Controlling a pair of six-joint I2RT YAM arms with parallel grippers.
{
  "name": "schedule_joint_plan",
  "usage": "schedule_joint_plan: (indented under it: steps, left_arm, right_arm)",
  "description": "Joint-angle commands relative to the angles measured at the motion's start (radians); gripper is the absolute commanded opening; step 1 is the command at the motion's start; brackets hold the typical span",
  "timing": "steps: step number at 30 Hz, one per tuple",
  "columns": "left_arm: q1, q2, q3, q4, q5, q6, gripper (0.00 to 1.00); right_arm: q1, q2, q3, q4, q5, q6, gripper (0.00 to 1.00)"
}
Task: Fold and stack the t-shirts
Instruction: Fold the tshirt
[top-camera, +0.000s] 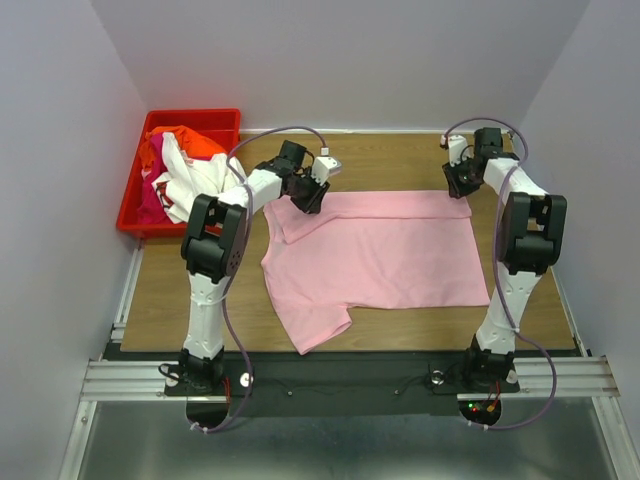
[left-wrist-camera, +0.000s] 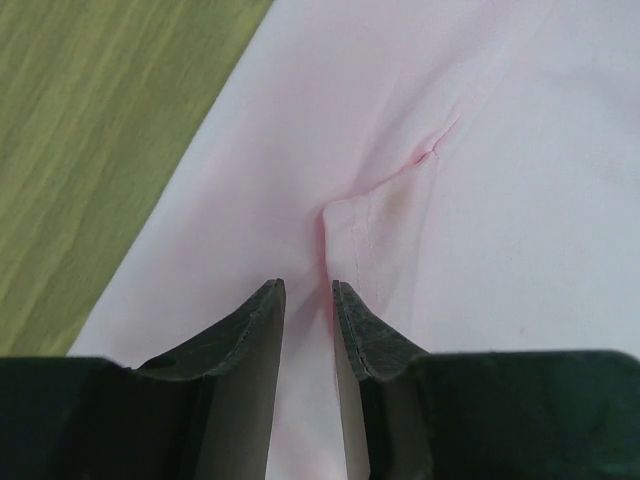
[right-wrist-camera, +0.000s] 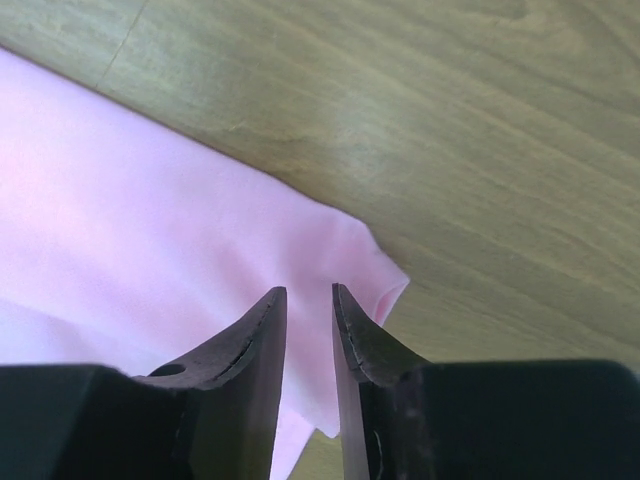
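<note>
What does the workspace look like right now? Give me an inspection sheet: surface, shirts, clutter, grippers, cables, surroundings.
surface: wooden table, grain visible.
job's things: pink t-shirt spread mid-table, far edge apparently folded over; other t-shirts heaped in the red bin, far left.
clutter: nothing seen.
grippers: left gripper over the shirt's far-left part, right gripper over its far-right corner; both jaws slightly apart, no cloth seen between them.
cables: purple cables loop along both arms.
surroundings: plain pale walls; metal rail at near edge.
</note>
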Motion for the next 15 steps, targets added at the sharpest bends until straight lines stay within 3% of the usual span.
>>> schedule_joint_plan:
  steps: [1, 15]
  left_arm:
    - [-0.009, 0.003, 0.073, 0.002, 0.041, -0.023, 0.36]
    - [-0.038, 0.015, 0.087, -0.084, 0.185, 0.028, 0.31]
  right_arm:
    - [-0.003, 0.0, -0.016, -0.005, -0.027, 0.012, 0.3]
    - [-0.003, 0.029, -0.011, -0.007, -0.024, 0.012, 0.27]
